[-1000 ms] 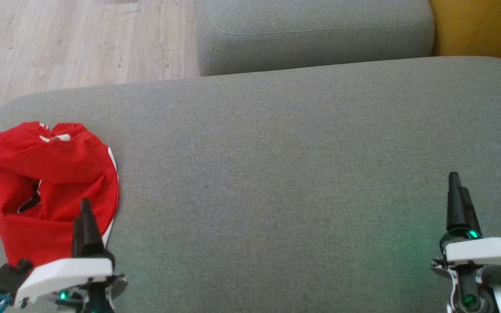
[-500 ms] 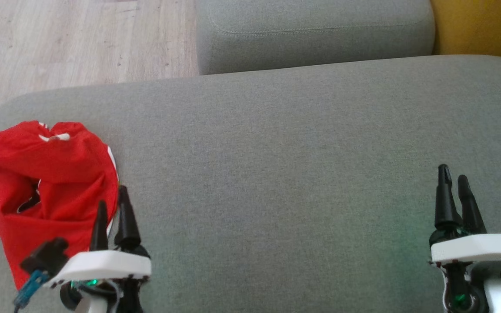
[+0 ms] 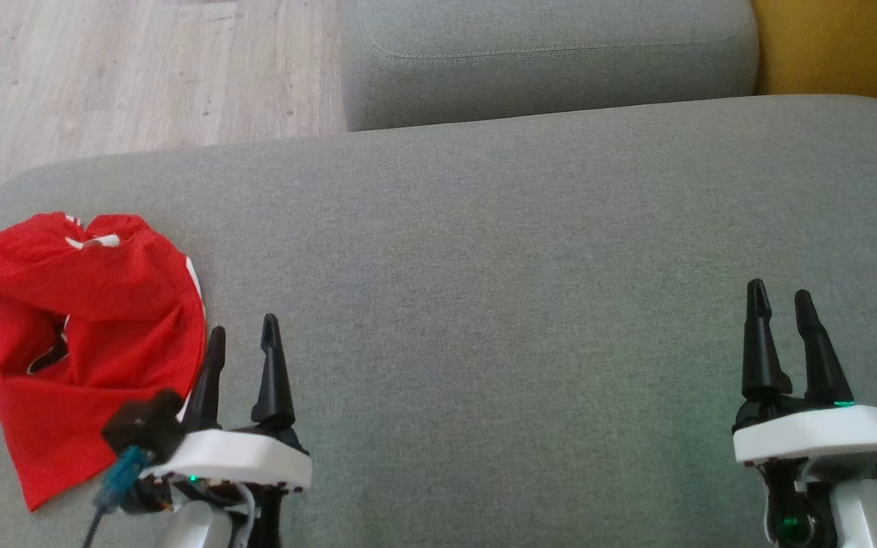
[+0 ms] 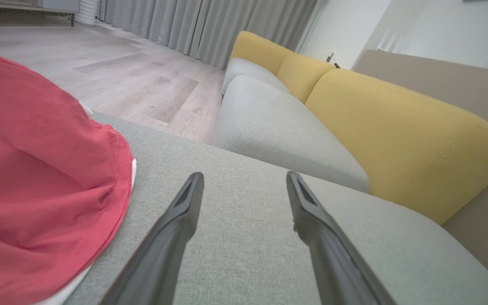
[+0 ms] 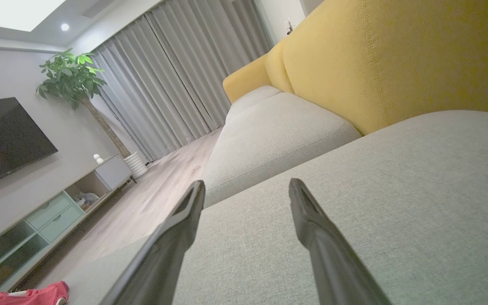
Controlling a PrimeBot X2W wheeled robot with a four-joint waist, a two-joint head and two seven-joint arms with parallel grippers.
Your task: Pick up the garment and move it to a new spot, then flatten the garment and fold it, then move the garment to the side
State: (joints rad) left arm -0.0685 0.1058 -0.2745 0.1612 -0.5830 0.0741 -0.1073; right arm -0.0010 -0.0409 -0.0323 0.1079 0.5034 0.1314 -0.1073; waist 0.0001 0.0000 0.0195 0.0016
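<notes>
The garment [image 3: 81, 335] is a crumpled red shirt with white trim, lying at the left end of the grey sofa seat [image 3: 484, 266]. It also appears as a red heap [image 4: 36, 182] at the left of the left wrist view and as a small red patch [image 5: 28, 294] at the bottom left of the right wrist view. My left gripper [image 3: 244, 333] stands open just right of the garment's edge, nothing between its fingers. Far to the right, my right gripper [image 3: 777, 293] is open over bare cushion, also holding nothing.
A second grey seat cushion [image 3: 553, 61] lies beyond the seat, with yellow backrests [image 4: 396, 135] along the right. Wooden floor [image 3: 103, 76] runs past the seat's far left edge. A TV and a low cabinet [image 5: 49, 212] stand across the room.
My left gripper has moved right, off the garment's edge, and turned so both fingers show apart. The right gripper has shifted slightly left and turned likewise. The garment lies unchanged.
</notes>
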